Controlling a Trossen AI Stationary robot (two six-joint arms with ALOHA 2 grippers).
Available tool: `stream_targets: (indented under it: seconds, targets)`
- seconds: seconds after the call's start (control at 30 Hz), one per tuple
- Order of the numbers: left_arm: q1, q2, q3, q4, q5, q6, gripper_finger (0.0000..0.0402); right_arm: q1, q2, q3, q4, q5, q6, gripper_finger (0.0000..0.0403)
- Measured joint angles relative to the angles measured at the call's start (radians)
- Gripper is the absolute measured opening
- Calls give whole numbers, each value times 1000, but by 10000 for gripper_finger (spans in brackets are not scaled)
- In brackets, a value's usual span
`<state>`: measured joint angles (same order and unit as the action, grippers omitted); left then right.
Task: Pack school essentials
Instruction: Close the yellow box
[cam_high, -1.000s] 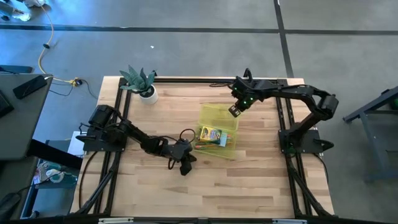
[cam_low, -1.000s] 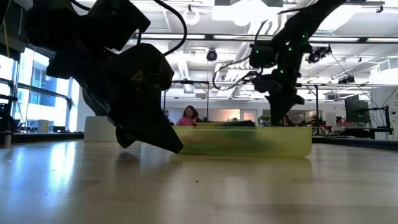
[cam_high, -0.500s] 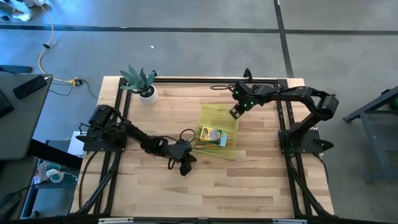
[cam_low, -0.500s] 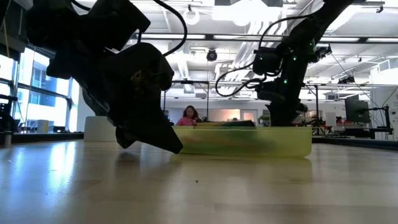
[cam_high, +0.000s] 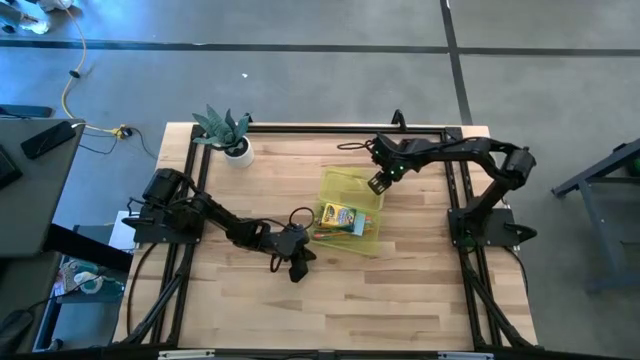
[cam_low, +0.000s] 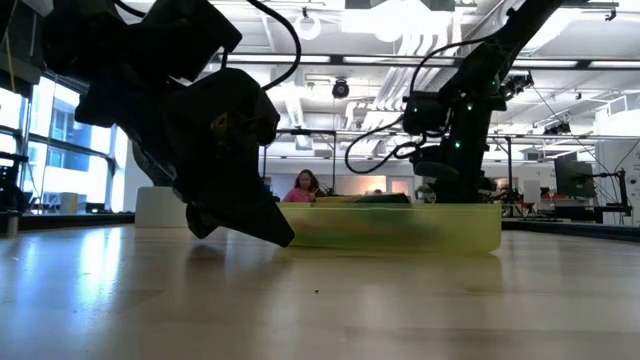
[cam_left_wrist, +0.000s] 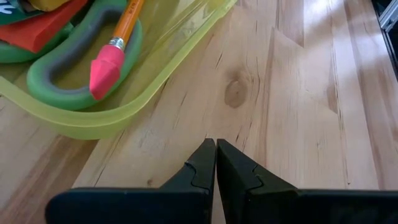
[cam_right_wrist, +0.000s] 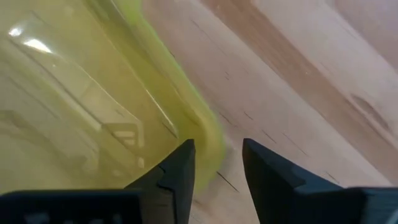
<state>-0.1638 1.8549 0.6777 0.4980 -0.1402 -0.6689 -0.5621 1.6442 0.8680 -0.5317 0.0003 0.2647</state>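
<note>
Left gripper (cam_high: 296, 262): low over the wooden counter (cam_high: 400, 290), just beside the 7 o'clock corner of the case; its jaws are pressed together and hold nothing, as the left wrist view shows.
Right gripper (cam_high: 377, 181): at the 1 o'clock corner of the case; its jaws stand a little apart, one on each side of the case's rim, not yet pressed on it.
Translucent yellow-green case (cam_high: 352, 181): lies open on the counter, near the middle.
Crayon box (cam_high: 340, 217): inside the case, in the half toward 6 o'clock.
Scissors (cam_left_wrist: 74, 93): the green handle loop lies inside the case, against its rounded wall.
Pencil (cam_left_wrist: 109, 53): orange, with a pink eraser cap, lies across the scissors handle.
Plant (cam_high: 226, 130): in a white pot at the 10 o'clock corner of the counter, well apart from the case.
</note>
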Motion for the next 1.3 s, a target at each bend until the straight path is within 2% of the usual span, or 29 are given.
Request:
stream_targets:
  seconds: [0.2, 0.47, 0.7, 1.03, 1.3]
  targets:
    - [0, 0, 0, 0, 0, 0, 5, 0, 12, 0, 9, -2, 25, 96]
    - [0, 0, 0, 0, 0, 0, 5, 2, 12, 0, 9, -8, 23, 8]
    - [0, 0, 0, 1, -1, -5, 5, 35, -5, 0, 9, 21, -3, 13]
    - [7, 0, 0, 5, 2, -8, 5, 132, -125, 1, 8, 123, -23, 3]
    - [32, 0, 0, -2, 123, 38, 5, 244, -175, 1, -1, 268, -19, 1]
